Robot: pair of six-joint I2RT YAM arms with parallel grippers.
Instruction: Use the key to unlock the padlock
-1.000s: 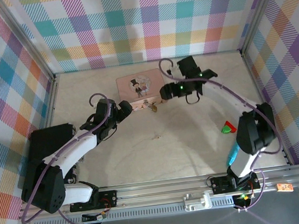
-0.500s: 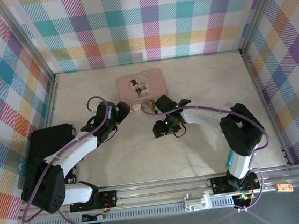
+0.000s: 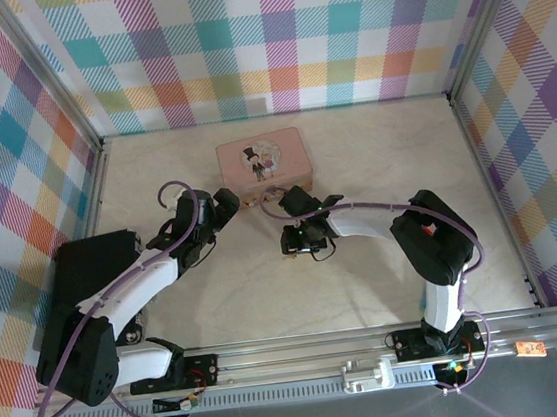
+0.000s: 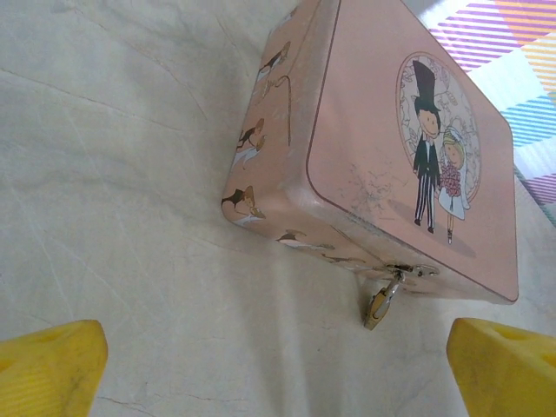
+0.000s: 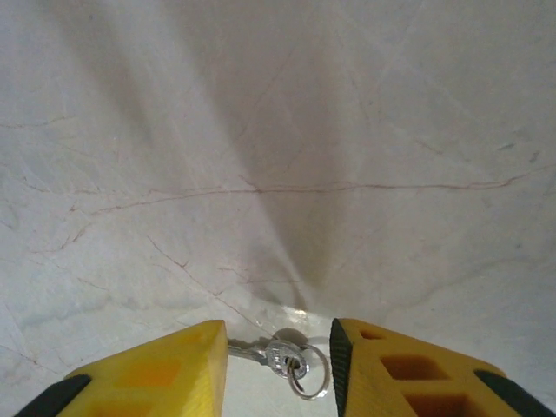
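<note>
Plainly, the step in hand was picking up the key. It lay flat on the table with its small ring beside it. The right gripper stood low over it, its yellow fingers parted just enough to straddle it and not clamped on it. By my reading, the next move called for closing squarely on that thin shaft, since a slight miss would let it slip or pin it to the table.

The padlock hung from the clasp on the near side of the pink tin. The left gripper faced it with its jaws wide, holding nothing.

I could read no lettering or brand. The tin's lid bore only a cartoon bride and groom.
</note>
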